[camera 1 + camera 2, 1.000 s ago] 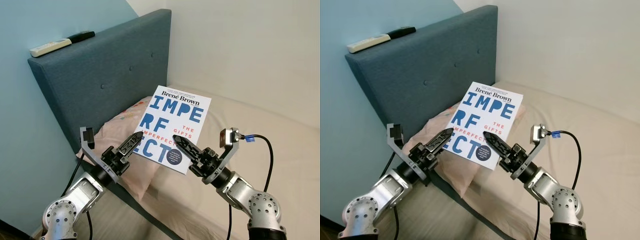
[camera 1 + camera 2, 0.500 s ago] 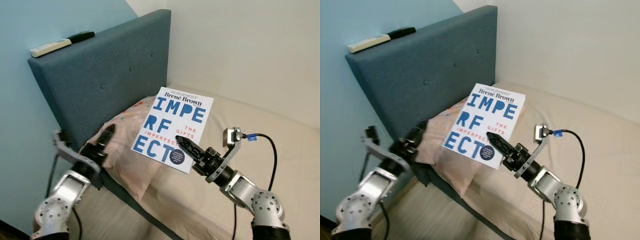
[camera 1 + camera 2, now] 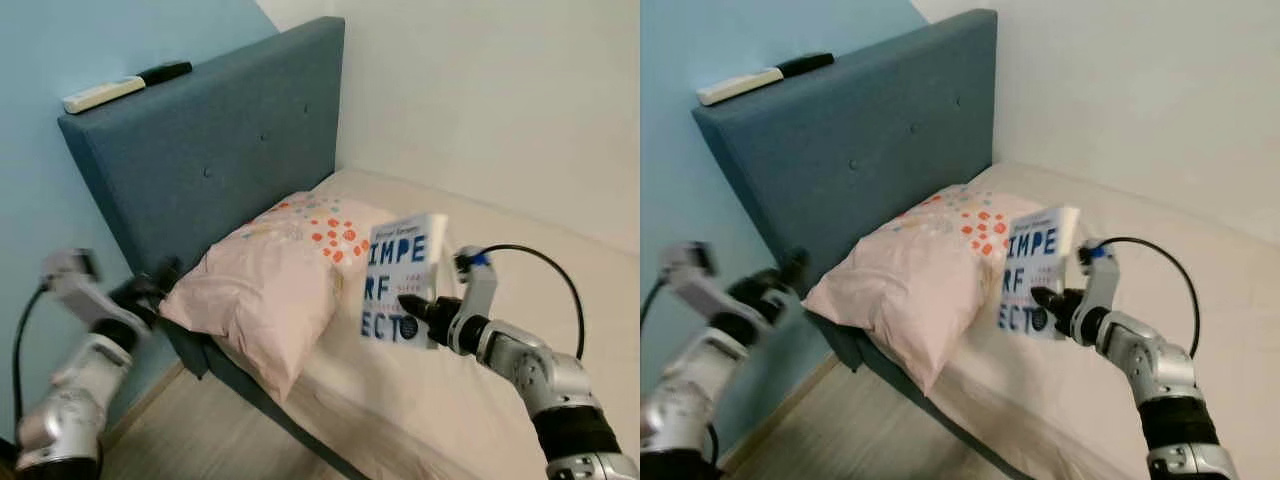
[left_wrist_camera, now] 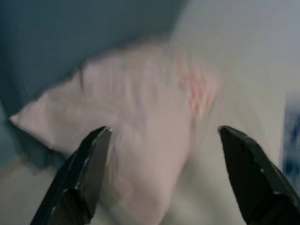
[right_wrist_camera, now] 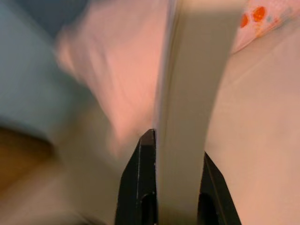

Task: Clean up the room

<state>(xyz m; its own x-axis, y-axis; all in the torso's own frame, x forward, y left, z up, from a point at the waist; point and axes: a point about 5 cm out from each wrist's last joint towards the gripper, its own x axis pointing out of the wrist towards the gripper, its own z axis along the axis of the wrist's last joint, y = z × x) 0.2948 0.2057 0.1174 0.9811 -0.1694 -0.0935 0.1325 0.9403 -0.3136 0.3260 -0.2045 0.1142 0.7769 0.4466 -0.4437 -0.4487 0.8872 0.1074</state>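
Right fingers clamped on book

A beige-sheeted bed is carrying a pink dotted pillow lying at its head end, against the blue headboard.

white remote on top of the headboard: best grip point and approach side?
Grip the white remote across its narrow width near the middle, coming down from above. It lies flat along the headboard top edge, end to end with a black remote, so its long sides look free while the ledge blocks any pinch from below. The left gripper, open, is nearer; the right gripper holds the book.
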